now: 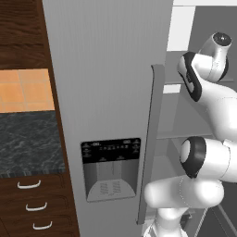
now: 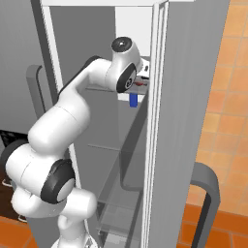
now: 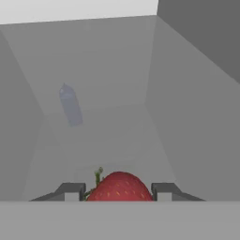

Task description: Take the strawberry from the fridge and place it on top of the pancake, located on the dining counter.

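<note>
Hand view has the gripper point(image 3: 118, 192) closed right up against the strawberry point(image 3: 119, 187); right base view shows the arm reaching into the open fridge point(image 2: 184, 97) instead.

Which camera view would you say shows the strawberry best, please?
The hand view: the strawberry sits large and red between the end effector fingertips, seeds and green stem visible. In the right base view only a small red sliver shows at the hand, inside the fridge. In the left base view the arm hides it.

Glossy white rounded arm point(image 2: 63, 121) segments meet at dark joint bands and caps.
</note>
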Tool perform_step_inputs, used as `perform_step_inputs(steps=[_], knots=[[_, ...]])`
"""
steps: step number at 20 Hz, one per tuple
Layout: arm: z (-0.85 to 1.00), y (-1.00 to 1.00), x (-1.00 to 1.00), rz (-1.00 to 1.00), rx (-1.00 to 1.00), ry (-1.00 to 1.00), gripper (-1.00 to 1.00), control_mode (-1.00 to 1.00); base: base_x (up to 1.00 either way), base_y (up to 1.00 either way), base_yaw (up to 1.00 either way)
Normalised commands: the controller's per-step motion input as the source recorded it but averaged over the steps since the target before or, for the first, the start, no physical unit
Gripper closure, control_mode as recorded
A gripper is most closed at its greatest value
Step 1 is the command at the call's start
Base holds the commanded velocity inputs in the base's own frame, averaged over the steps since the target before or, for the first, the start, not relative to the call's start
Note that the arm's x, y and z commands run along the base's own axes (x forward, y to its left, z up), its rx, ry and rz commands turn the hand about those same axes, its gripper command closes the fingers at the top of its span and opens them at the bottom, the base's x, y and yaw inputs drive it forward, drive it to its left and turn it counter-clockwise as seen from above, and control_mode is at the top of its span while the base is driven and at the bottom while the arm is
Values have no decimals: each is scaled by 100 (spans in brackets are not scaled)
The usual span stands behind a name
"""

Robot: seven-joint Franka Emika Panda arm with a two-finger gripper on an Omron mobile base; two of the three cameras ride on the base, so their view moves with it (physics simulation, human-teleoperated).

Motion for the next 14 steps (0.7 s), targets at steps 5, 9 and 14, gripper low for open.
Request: perform_step_inputs(steps=[5,9,14], knots=[[2,32,-48,0,0,0,100,-100,0,0,0],[4,60,-67,0,0,0,100,-100,0,0,0],[10,44,-73,0,0,-1,100,-100,0,0,0]])
